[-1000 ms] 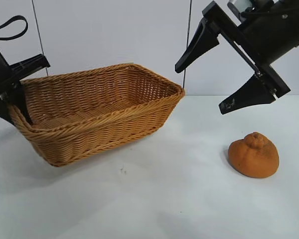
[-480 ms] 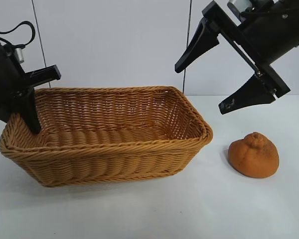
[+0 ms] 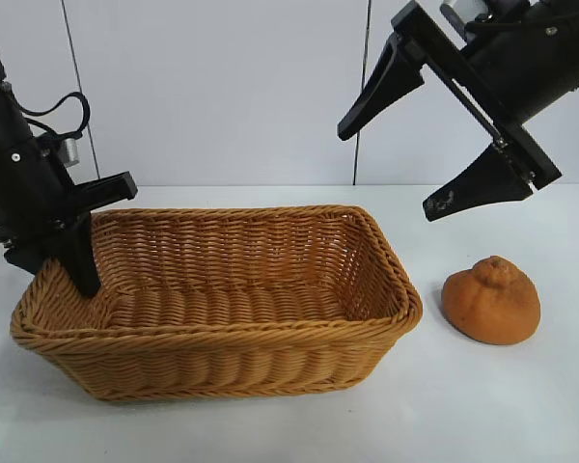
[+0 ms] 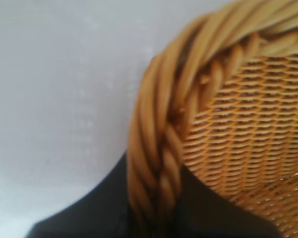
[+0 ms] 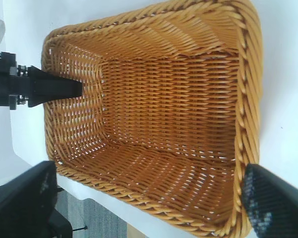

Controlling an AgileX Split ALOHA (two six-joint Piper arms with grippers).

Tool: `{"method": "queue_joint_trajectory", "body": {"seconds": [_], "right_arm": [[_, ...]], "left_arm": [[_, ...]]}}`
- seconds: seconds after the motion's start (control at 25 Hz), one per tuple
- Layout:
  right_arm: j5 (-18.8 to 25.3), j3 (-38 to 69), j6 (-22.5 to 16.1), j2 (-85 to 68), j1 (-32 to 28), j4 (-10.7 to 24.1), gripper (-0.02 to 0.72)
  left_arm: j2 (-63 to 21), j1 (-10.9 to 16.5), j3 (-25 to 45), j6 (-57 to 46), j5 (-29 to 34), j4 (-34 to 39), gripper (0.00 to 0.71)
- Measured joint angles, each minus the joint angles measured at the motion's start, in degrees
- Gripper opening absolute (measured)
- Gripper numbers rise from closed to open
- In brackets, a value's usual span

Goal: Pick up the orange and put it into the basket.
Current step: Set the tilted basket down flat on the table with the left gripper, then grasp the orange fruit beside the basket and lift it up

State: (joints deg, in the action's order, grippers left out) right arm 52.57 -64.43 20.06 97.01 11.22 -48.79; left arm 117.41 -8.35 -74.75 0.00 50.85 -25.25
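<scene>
The orange (image 3: pixel 491 300), dull and lumpy with a knobbed top, lies on the white table at the right, a short gap from the basket's right end. The tan wicker basket (image 3: pixel 222 338) rests on the table left of centre and holds nothing. My left gripper (image 3: pixel 53 260) is shut on the braided rim at the basket's left end; the left wrist view shows the rim (image 4: pixel 161 148) pinched between the dark fingers. My right gripper (image 3: pixel 389 171) is wide open and empty, held high above the basket's right end and the orange. The orange is out of both wrist views.
The white table (image 3: pixel 482 405) has bare surface in front of and around the orange. A white panelled wall stands behind. The right wrist view looks down into the basket (image 5: pixel 248 89) and shows the table's edge beyond it, with the left gripper's finger (image 5: pixel 49 89) at the far rim.
My left gripper has swung and dragged the basket to the right, so its long side now faces the camera and its right end lies nearer the orange. The right arm and orange have not moved.
</scene>
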Motion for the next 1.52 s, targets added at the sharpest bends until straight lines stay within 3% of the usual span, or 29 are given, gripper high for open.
{"method": "queue_joint_trajectory", "body": {"seconds": [0.16, 0.24, 0.28, 0.44, 0.56, 0.8, 1.04, 1.36, 1.52], "right_arm": [[0.8, 0.0, 0.0, 0.0, 0.0, 0.0, 0.694], [0.9, 0.0, 0.0, 0.0, 0.0, 0.0, 0.694], [0.9, 0.0, 0.0, 0.0, 0.0, 0.0, 0.694], [1.0, 0.0, 0.0, 0.0, 0.0, -0.1, 0.694], [1.0, 0.0, 0.0, 0.0, 0.0, -0.1, 0.694], [1.0, 0.0, 0.0, 0.0, 0.0, -0.1, 0.694], [1.0, 0.0, 0.0, 0.0, 0.0, -0.2, 0.694], [1.2, 0.0, 0.0, 0.0, 0.0, -0.2, 0.694], [1.2, 0.0, 0.0, 0.0, 0.0, -0.2, 0.694]], "left_arm": [[0.1, 0.0, 0.0, 0.0, -1.0, -0.1, 0.084], [0.1, 0.0, 0.0, 0.0, -1.0, -0.2, 0.12], [0.1, 0.0, 0.0, 0.0, -1.0, -0.4, 0.167], [-0.2, 0.0, 0.0, 0.0, -0.9, -0.8, 0.496], [-1.3, 0.0, -0.4, 0.0, -0.3, -0.9, 0.596], [-5.6, 0.0, -4.7, 0.0, 5.7, 1.5, 0.629], [-9.1, 0.5, -10.1, -0.9, 9.7, 11.2, 0.63], [-9.1, 6.6, -10.7, -2.7, 14.1, 19.5, 0.63], [-9.3, 7.5, -10.7, -2.7, 16.4, 19.8, 0.63]]}}
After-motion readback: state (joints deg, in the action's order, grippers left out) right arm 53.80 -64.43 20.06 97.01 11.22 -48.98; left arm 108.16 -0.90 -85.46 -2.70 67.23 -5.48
